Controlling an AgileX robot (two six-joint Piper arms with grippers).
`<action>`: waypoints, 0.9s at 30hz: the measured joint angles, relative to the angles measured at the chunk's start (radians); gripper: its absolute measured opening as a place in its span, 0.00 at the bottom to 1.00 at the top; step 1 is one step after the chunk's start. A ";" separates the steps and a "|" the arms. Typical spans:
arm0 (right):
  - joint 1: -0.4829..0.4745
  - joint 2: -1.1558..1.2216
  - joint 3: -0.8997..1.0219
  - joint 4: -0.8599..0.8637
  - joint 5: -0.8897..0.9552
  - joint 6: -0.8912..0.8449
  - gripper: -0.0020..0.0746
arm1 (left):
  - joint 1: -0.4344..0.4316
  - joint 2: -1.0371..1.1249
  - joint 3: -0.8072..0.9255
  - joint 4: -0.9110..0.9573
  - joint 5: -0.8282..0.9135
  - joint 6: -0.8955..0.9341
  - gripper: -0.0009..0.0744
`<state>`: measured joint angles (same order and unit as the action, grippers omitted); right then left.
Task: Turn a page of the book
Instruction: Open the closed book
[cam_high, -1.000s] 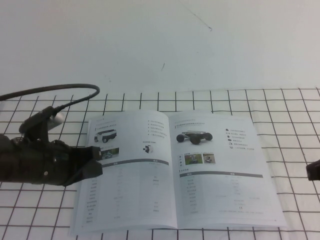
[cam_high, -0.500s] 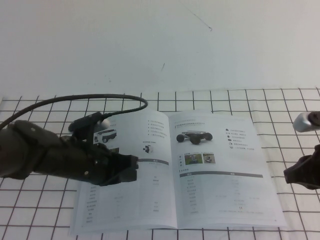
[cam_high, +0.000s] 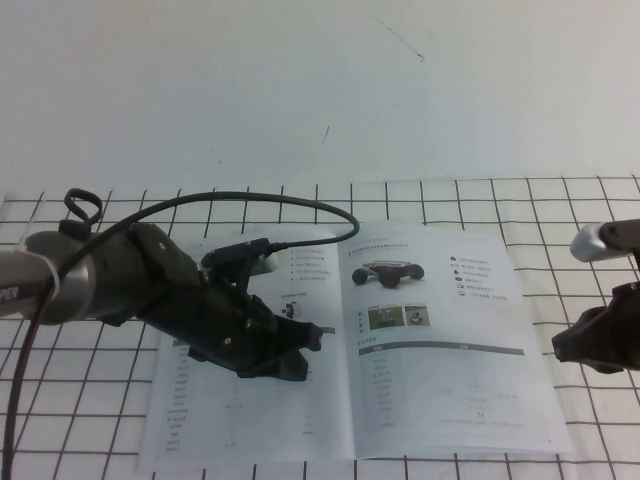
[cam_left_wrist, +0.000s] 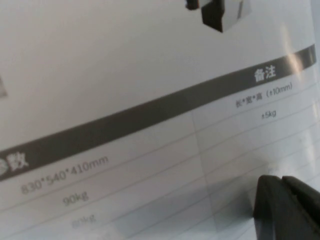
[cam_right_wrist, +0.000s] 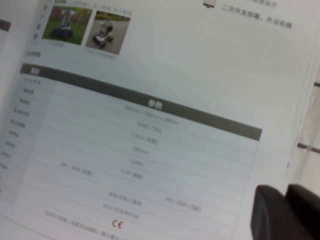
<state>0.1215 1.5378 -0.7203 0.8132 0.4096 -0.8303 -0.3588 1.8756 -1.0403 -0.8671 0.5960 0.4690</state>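
Since the earlier frame, the left gripper (cam_high: 300, 350) has advanced rightward over the left half of the open book (cam_high: 250, 420), fingers together. Right gripper (cam_high: 565, 350), also closed, sits just off the page (cam_high: 450, 370), which lies flat.

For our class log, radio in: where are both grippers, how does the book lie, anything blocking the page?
Left gripper over the book's left half, shut. Right gripper beside the page's outer edge, shut. Book open flat. Nothing blocking.
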 joint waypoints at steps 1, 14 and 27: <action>0.000 0.006 -0.007 0.002 0.000 0.000 0.10 | 0.000 0.005 -0.004 0.007 0.004 -0.010 0.01; -0.007 0.172 -0.140 0.029 0.076 0.000 0.40 | 0.002 0.030 -0.017 0.018 0.023 -0.019 0.01; -0.023 0.308 -0.198 0.040 0.094 -0.006 0.40 | 0.002 0.030 -0.017 0.019 0.023 -0.036 0.01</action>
<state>0.0983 1.8454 -0.9179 0.8536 0.5039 -0.8368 -0.3568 1.9051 -1.0577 -0.8486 0.6190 0.4326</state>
